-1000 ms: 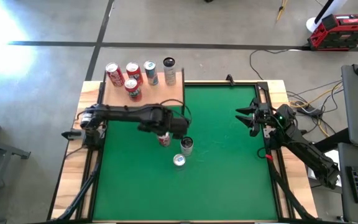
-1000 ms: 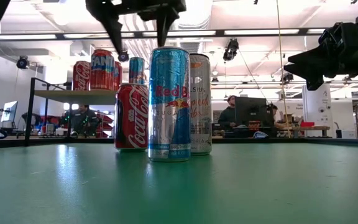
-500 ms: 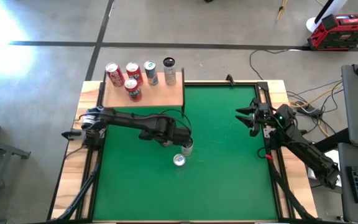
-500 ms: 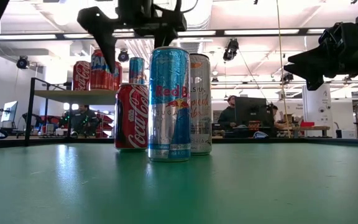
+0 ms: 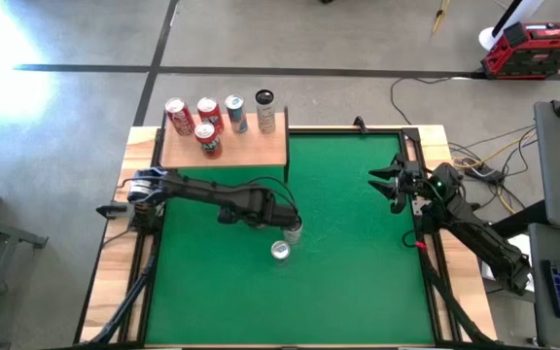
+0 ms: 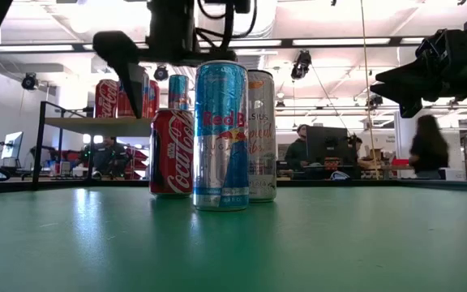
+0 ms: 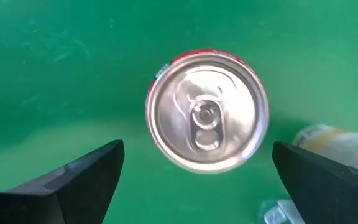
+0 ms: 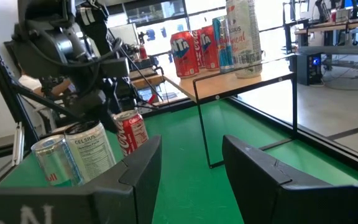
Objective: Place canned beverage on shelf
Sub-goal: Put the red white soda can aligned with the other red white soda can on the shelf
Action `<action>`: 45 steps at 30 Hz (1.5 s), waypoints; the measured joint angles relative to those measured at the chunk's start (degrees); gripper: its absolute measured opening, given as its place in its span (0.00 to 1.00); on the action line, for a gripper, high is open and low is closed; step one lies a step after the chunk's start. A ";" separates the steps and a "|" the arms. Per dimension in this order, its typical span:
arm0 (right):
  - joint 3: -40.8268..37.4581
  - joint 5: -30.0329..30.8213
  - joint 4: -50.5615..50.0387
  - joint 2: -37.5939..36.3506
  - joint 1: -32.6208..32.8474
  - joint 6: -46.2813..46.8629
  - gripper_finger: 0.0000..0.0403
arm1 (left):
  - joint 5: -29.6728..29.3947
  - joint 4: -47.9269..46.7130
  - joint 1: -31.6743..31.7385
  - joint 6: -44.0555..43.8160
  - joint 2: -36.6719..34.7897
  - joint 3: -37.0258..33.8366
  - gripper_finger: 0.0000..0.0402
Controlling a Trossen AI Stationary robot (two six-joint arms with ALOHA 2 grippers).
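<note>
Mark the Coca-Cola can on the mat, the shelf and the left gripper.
Coca-Cola can [image 7: 207,112]: left wrist view, on its silver top.
shelf [image 5: 251,146]: high view, on the bare wood board.
left gripper [image 7: 197,177]: left wrist view, midway between its open fingertips, above the can.

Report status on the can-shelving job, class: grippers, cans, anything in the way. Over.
Left gripper open above the red cola can. Right gripper shut, parked at the mat's edge. Shelf holds five cans. Two tall cans crowd the cola can.
</note>
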 joint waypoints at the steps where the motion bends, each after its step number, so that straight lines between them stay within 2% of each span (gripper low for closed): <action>1: 0.00 0.00 -0.02 0.00 0.02 0.00 0.40 | -0.68 0.63 0.06 -0.64 0.00 -0.74 0.98; 12: 0.00 0.00 -0.02 0.00 0.00 0.00 0.40 | -5.70 3.97 0.59 -3.08 0.17 -2.93 0.96; 17: 0.02 0.00 -0.02 0.00 0.02 0.00 0.40 | -6.21 5.79 0.59 -3.97 -0.20 -5.55 0.88; 23: 0.02 0.00 0.00 0.00 0.02 0.00 0.40 | -6.57 7.75 0.53 -3.74 -0.22 -7.48 0.71; 29: 0.01 0.00 -0.02 0.00 0.01 -0.01 0.40 | -6.19 7.82 0.57 -2.25 -0.24 -7.51 0.70; 32: 0.00 0.00 -0.02 0.00 0.02 0.00 0.40 | -4.65 5.12 0.27 -2.05 -0.34 -5.19 0.70; 37: 0.01 0.00 -0.02 0.00 0.02 0.00 0.40 | -3.57 -4.63 -1.41 -1.64 -0.19 0.69 0.70; 42: 0.01 0.00 -0.02 0.00 0.01 -0.01 0.40 | -7.63 -11.55 -4.55 -6.52 -1.72 2.68 0.70; 45: 0.01 0.00 -0.02 0.00 0.01 0.00 0.40 | -8.56 -10.11 -6.88 -9.48 -4.61 1.22 0.70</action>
